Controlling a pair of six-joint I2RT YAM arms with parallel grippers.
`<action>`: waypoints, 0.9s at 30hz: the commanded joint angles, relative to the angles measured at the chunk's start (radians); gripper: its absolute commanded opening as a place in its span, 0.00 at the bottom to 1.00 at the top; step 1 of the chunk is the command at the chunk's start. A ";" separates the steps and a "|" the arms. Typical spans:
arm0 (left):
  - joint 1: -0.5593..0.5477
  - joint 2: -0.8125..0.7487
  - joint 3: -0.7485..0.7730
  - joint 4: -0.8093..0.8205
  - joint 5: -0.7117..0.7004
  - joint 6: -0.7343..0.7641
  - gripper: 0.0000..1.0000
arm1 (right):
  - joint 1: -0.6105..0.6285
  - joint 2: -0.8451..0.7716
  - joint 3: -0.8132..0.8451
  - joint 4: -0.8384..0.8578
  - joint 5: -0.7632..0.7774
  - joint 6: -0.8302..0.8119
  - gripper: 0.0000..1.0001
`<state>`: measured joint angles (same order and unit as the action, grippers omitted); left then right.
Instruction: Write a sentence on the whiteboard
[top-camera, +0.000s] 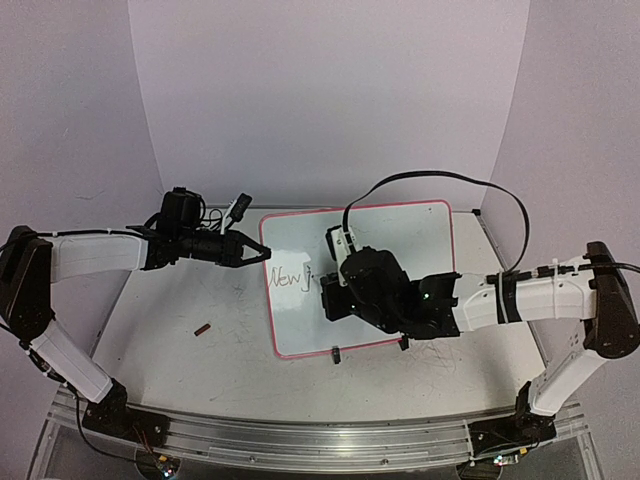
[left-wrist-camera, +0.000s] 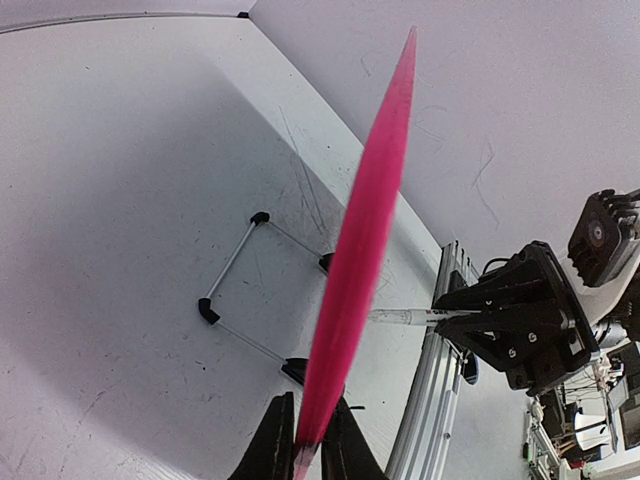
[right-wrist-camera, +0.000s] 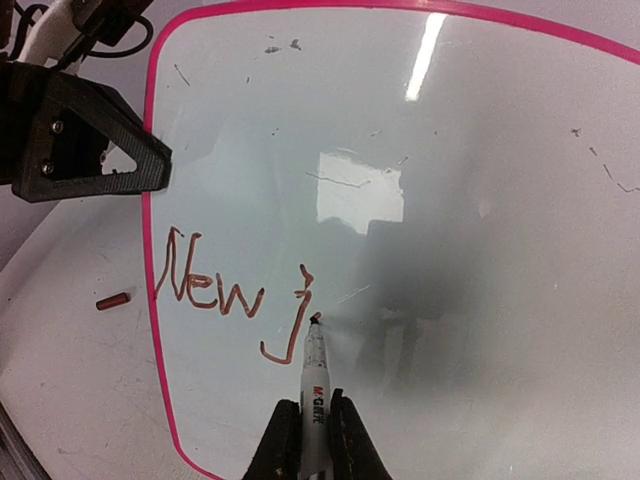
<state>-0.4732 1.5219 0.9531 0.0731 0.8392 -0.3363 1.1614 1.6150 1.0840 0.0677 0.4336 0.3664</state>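
The right end effector (right-wrist-camera: 312, 410) is closed narrowly on the barrel of a marker (right-wrist-camera: 314, 370), held tip-forward with the tip touching the whiteboard (right-wrist-camera: 450, 250) just beside the lower stroke of the letter in hand. The sentence (right-wrist-camera: 235, 295) so far reads "New" followed by a "j" with its hooked tail drawn, in thin dark reddish ink near the board's left edge. Judged against a full line of words, the writing is at an early stage: one word is complete, a second is barely begun, and the rest of the row to the right is bare white surface. The whiteboard stands tilted at the middle of the table (top-camera: 180, 350), slightly rotated, with its pink rim (left-wrist-camera: 365, 220) running all round and small black clips (top-camera: 336, 352) at its near edge. The left end effector (top-camera: 250, 250) is clamped on the rim at the board's upper left corner, fingers (left-wrist-camera: 275, 445) closed either side of the edge, apparently to steady it. A small dark red cylindrical piece (top-camera: 203, 327), possibly the marker's cap, lies on the table well left of the board.
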 joint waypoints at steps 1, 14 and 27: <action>-0.013 -0.014 0.003 0.017 0.023 0.005 0.10 | -0.004 0.003 0.035 0.029 0.053 -0.015 0.00; -0.013 -0.015 0.003 0.018 0.023 0.005 0.10 | -0.005 0.010 0.039 0.031 0.053 -0.024 0.00; -0.013 -0.011 0.004 0.017 0.024 0.005 0.10 | -0.002 -0.002 -0.007 0.011 0.012 0.018 0.00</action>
<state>-0.4732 1.5219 0.9531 0.0731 0.8391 -0.3363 1.1614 1.6157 1.0899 0.0677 0.4501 0.3620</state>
